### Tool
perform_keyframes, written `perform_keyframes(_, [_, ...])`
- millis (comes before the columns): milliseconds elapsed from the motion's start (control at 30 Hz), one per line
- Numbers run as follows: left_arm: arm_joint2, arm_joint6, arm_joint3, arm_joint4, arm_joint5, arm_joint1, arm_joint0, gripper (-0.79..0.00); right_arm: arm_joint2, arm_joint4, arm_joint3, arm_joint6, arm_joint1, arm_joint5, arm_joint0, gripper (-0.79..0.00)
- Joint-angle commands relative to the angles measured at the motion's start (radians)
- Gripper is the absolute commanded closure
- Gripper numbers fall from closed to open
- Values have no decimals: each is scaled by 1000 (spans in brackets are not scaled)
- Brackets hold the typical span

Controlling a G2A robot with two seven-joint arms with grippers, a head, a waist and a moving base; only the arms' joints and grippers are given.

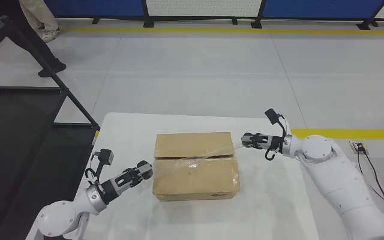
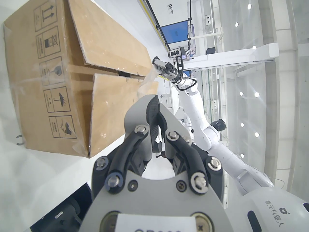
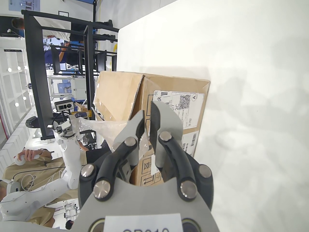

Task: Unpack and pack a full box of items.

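A brown cardboard box (image 1: 195, 165) sits mid-table with its top flaps closed. A strip of clear tape (image 1: 222, 153) is lifted off the top seam and stretches toward the box's right end. My right gripper (image 1: 246, 141) hovers just off the box's right far corner, closing on that tape (image 3: 108, 126), which runs between its fingertips (image 3: 138, 121). In the left wrist view that gripper (image 2: 160, 67) is at the tape (image 2: 148, 79) above the box (image 2: 72, 73). My left gripper (image 1: 144, 171) sits close by the box's left end, shut on the other end of the tape.
The white table (image 1: 270, 198) has bare room to the right of the box and behind it. A black metal frame (image 1: 60, 96) stands off the table's left edge. The box's right end carries shipping labels (image 3: 183, 107).
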Motion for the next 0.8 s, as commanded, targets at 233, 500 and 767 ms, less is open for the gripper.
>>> perform_keyframes(233, [-19,-14,-1,-22,-4,7,-11,0,78,-22,-148,-14,33,-14,-65,0])
perform_keyframes(500, [-55,-83,28,-21,10,20,-42,0,155,-111,-355,-123,66,-98,-202,0])
perform_keyframes(767, [-54,-146,63,8,52,32,-103,0,202,-170,-495,-214,82,-104,-329,0])
